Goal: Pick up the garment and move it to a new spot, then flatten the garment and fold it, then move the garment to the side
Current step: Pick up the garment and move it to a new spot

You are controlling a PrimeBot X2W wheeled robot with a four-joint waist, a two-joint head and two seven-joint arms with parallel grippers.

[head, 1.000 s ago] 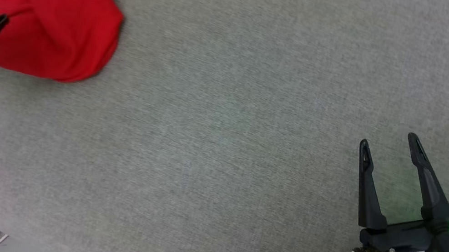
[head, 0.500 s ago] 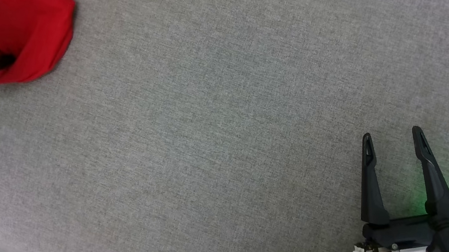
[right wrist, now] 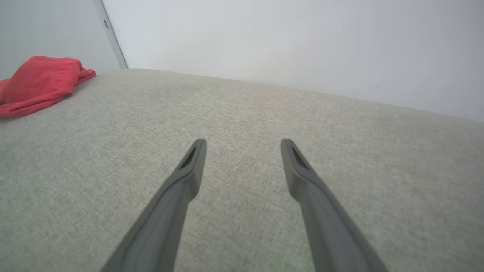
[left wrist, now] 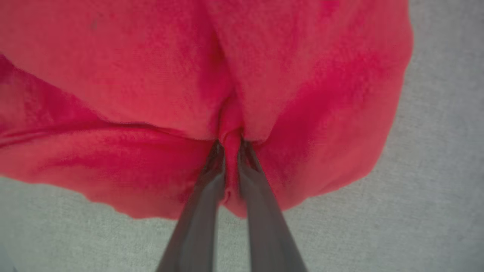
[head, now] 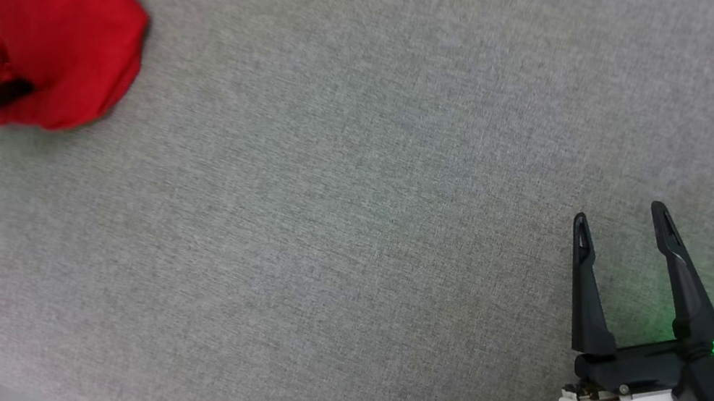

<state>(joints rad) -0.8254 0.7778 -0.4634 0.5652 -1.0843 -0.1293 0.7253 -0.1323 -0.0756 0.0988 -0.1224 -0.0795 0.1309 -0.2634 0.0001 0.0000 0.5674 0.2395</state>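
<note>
left gripper (left wrist: 231, 145) angled into the garment (head: 59, 16), fingers pinched narrow on a red fold, far left of the grey surface (head: 358, 193); right gripper (head: 621, 216) hovers low right, jaws wide, empty.

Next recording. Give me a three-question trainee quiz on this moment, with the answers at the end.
1. True or false: the right pincer stands open, far from the crumpled red cloth garment.
2. The left pincer is: A) open; B) shut on a fold of the garment; C) shut on nothing.
3. What does the garment lie on?
Key: 1 true; 2 B; 3 the grey woven fabric surface.
</note>
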